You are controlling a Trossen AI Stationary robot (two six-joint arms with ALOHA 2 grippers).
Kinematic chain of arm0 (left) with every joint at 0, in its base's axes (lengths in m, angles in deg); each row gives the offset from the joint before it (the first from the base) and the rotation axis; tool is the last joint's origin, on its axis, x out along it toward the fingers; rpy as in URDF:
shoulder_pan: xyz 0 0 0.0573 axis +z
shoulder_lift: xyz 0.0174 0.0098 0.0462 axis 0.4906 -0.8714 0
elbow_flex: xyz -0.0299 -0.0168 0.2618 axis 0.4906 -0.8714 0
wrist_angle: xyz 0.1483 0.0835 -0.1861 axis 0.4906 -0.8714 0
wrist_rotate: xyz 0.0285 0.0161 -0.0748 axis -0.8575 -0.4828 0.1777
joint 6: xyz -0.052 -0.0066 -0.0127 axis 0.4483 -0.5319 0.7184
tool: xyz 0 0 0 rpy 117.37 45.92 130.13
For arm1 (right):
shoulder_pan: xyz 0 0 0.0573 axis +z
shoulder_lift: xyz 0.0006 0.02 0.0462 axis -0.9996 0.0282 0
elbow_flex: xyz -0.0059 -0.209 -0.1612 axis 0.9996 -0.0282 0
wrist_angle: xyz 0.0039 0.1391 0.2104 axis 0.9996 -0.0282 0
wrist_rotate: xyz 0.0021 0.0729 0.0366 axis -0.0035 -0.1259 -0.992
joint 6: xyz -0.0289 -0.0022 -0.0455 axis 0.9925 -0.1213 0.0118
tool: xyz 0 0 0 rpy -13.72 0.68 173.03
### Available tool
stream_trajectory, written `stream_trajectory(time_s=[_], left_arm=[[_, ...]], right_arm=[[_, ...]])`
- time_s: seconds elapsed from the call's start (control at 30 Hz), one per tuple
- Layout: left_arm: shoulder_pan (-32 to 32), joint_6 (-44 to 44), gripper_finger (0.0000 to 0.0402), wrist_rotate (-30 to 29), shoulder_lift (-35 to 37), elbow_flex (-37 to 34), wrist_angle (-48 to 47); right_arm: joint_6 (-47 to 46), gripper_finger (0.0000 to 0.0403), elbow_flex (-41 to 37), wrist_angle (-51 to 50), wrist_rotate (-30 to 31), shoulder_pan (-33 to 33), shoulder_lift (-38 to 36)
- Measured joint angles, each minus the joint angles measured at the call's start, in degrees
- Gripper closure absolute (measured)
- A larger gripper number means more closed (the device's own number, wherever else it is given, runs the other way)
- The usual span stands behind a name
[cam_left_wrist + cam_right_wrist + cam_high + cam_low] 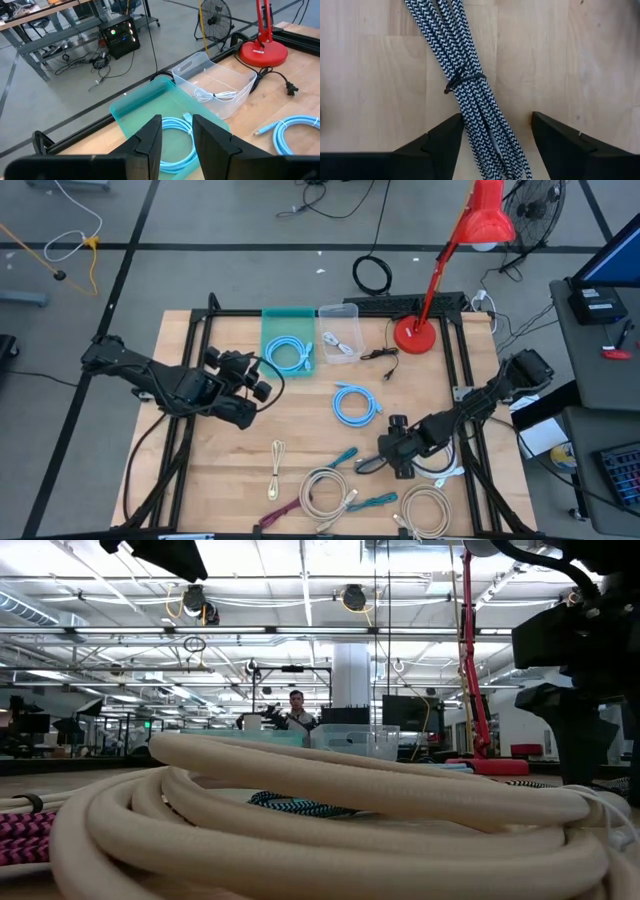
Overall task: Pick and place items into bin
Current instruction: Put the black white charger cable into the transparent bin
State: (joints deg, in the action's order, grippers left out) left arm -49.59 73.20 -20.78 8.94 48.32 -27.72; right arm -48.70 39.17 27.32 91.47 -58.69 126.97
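Note:
My right gripper [495, 137] hangs open, pointing steeply down, low over a black-and-white braided cord bundle [470, 90] that lies flat on the wooden table [368, 464]; one finger stands on each side of the bundle. My left gripper [177, 137] waits higher up at the table's left, its fingers a narrow gap apart and empty, facing a teal bin [150, 107] that holds a light blue coil [290, 355]. Next to that bin, a clear bin [340, 330] holds a white cord. A second light blue coil [355, 402] lies mid-table.
Near the front edge lie beige coils [322, 490] [428, 510], teal cords [343, 457] [372, 502], a maroon cord [283, 507] and a cream cord [276, 470]. A red lamp [415, 330] with its black cord stands at the far right.

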Motion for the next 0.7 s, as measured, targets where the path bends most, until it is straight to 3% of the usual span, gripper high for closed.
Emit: stream_trajectory(time_s=[0.17, 0.33, 0.43, 0.7], left_arm=[[0.0, -0.2, 0.0289, 0.0, 0.0, 0.0, 0.1], [0.0, -0.4, 0.0289, 0.0, 0.0, 0.0, 0.1], [0.0, -0.4, 0.0289, -0.1, 0.0, 0.0, 0.1], [0.1, -0.4, 0.0289, -0.4, 0.0, 0.0, 0.0]], right_arm=[[-2.7, 0.0224, 0.0, -0.3, -1.1, 0.0, 0.0], [-4.5, 0.0324, 0.1, -0.5, -3.8, -0.1, 0.0], [-4.6, 0.0382, 1.6, -0.8, -9.1, -0.1, 0.1], [-4.2, 0.0381, 11.8, -1.1, -10.0, -0.1, 0.0]])
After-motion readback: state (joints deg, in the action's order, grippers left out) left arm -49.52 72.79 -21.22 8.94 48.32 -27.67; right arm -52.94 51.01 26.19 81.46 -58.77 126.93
